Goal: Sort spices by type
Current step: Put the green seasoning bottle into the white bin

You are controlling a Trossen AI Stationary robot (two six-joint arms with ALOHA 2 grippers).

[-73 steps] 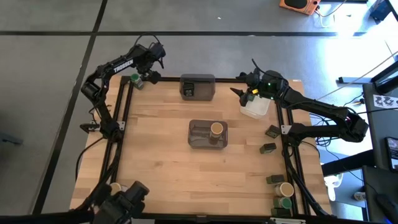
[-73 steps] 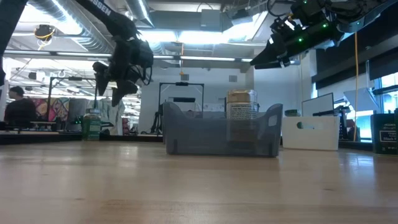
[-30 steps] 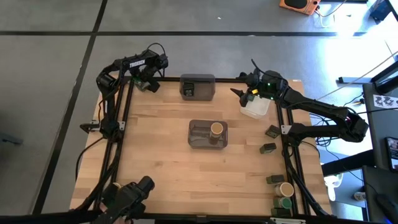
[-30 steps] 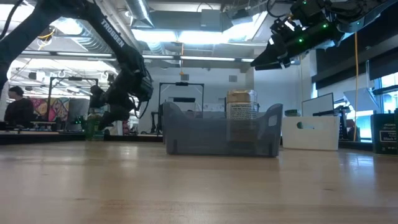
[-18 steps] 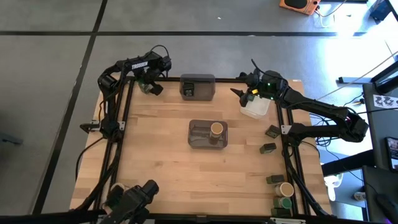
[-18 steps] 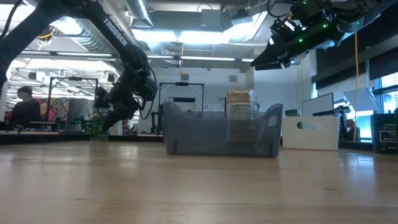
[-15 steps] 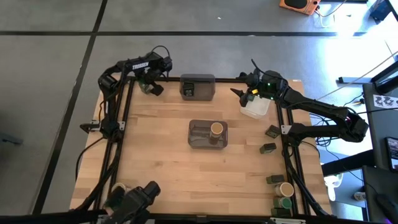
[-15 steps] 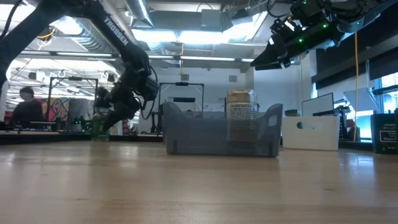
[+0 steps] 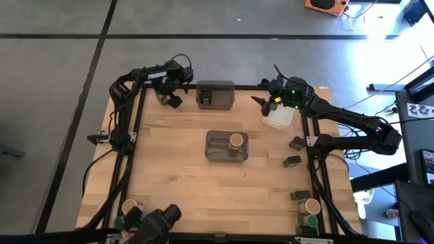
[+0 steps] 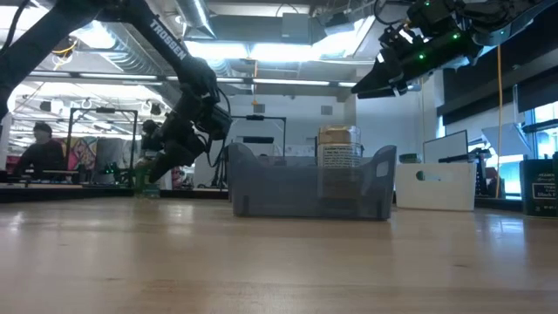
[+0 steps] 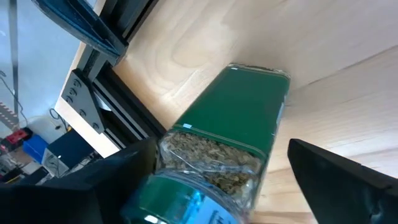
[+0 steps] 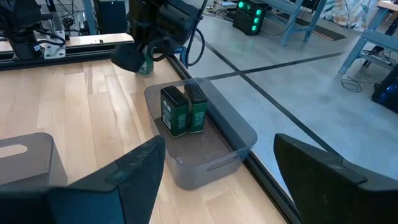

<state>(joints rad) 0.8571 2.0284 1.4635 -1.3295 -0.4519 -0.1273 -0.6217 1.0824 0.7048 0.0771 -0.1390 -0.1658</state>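
Left wrist view, lower centre: green-lidded jar (image 11: 217,149) of dried herbs stands upright between the spread fingers of the left gripper (image 11: 211,180), resting on the wooden table (image 11: 348,37); whether it is gripped cannot be told. Likely light, rigid, smooth-walled; best taken across its flat sides. High view, upper right: right gripper (image 9: 261,99) waits open above the white tray (image 9: 279,118).

Arm posture at the table's far edge

Left gripper (image 9: 167,97) lowered near the far-left corner, fingers spread wide; right gripper (image 9: 261,99) raised, fingers apart.
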